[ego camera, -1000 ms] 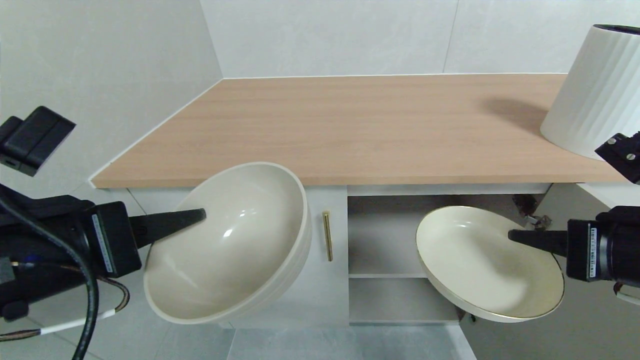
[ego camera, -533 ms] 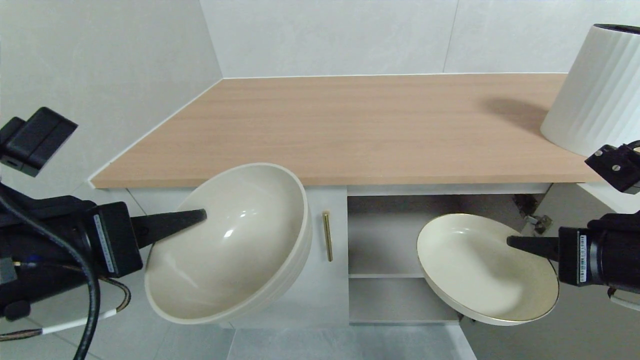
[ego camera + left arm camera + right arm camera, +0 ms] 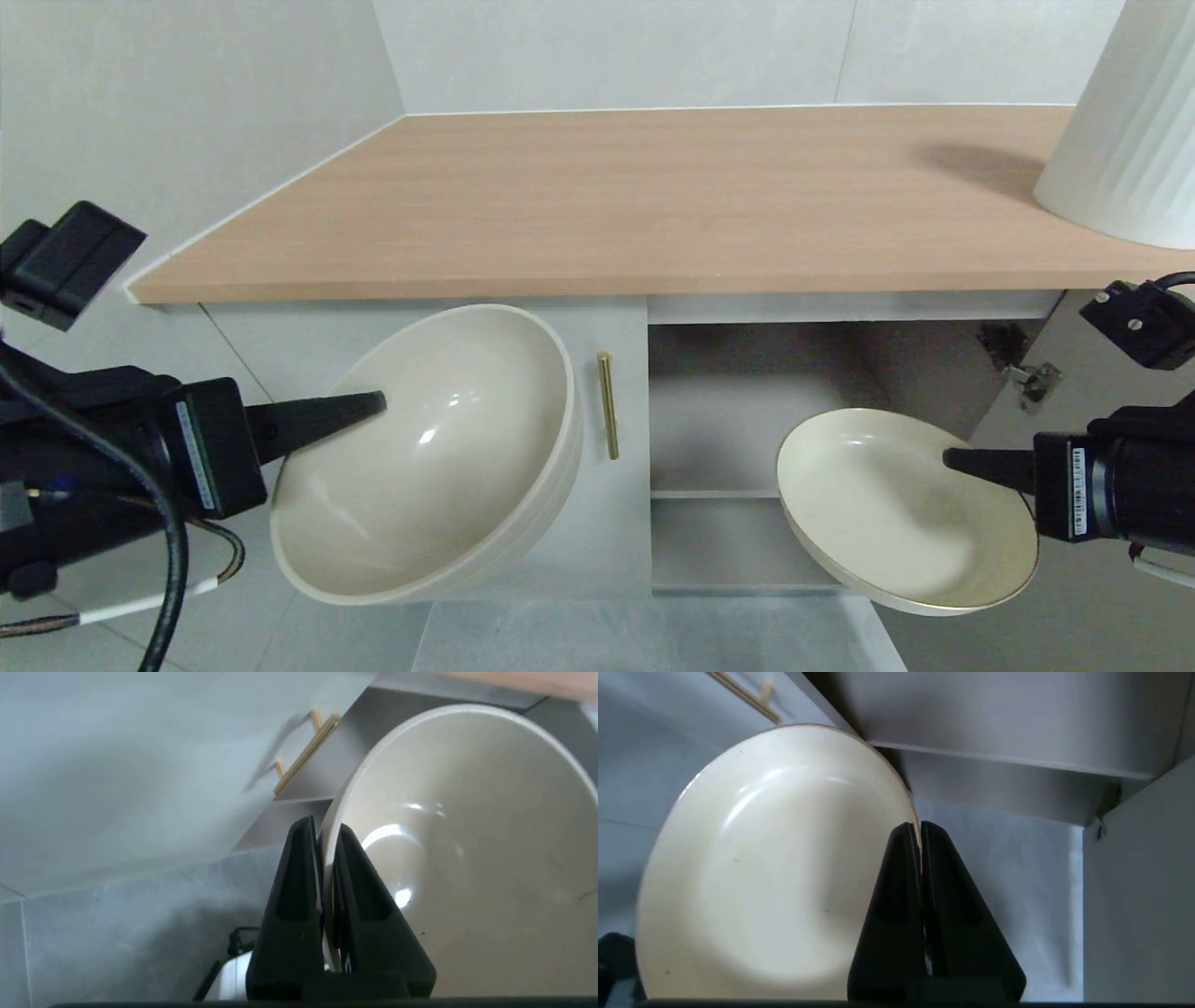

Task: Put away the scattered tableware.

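Two dishes to stow yet. Clamps cream bowl (image 3: 439, 467) in left gripper (image 3: 376, 402) beside open cabinet (image 3: 719, 411); clamps gold-rimmed plate (image 3: 878, 513) in right gripper (image 3: 950, 457) before it.

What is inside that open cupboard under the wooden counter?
A shelf and plain grey walls are all that show in the cupboard. The plate, gripped in the right arm's jaws, hides the right part, above and below the shelf.

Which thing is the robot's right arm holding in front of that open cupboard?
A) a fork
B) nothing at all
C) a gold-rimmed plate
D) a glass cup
C: the right end effector is shut on the rim of the gold-rimmed plate, held tilted in front of the open cupboard.
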{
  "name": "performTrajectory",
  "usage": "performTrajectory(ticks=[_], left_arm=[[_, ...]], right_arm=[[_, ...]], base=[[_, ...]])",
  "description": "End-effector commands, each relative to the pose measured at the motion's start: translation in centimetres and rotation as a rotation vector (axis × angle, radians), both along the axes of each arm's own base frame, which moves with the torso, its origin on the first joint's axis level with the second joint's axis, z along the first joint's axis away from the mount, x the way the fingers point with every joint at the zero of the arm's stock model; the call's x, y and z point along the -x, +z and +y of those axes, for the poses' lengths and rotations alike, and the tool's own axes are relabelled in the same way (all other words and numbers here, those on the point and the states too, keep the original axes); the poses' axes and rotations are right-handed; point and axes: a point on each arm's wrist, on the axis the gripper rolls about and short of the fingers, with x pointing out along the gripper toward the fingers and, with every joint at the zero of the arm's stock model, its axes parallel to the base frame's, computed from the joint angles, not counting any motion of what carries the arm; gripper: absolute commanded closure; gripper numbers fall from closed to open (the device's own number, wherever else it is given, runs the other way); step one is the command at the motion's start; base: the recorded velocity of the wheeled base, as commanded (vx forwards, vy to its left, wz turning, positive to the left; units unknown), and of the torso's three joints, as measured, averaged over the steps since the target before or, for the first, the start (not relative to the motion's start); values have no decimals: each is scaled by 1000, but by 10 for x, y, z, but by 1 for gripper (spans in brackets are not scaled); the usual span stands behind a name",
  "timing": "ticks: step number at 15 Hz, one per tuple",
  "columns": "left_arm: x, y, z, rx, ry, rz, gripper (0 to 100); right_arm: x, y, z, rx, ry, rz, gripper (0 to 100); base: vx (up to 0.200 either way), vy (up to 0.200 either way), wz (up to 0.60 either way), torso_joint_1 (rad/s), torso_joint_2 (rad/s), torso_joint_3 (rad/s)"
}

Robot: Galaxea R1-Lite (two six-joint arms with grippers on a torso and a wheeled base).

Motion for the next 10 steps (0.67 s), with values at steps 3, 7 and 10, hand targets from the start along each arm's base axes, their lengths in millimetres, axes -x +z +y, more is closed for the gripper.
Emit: performTrajectory(ticks=[3, 7, 10], left_arm=[[-1, 0, 0, -2, 0, 1, 100], [-1, 0, 0, 0, -1, 2, 100], [0, 0, 0, 5, -14, 2, 100]], right_arm=[[-1, -4, 0, 20, 7, 6, 100], [-1, -5, 1, 23, 12, -4, 100], [-2, -8, 2, 23, 14, -4, 100]], base=[[0, 0, 0, -162, 408, 238], [0, 0, 0, -32, 87, 44], [0, 0, 0, 0, 0, 0]])
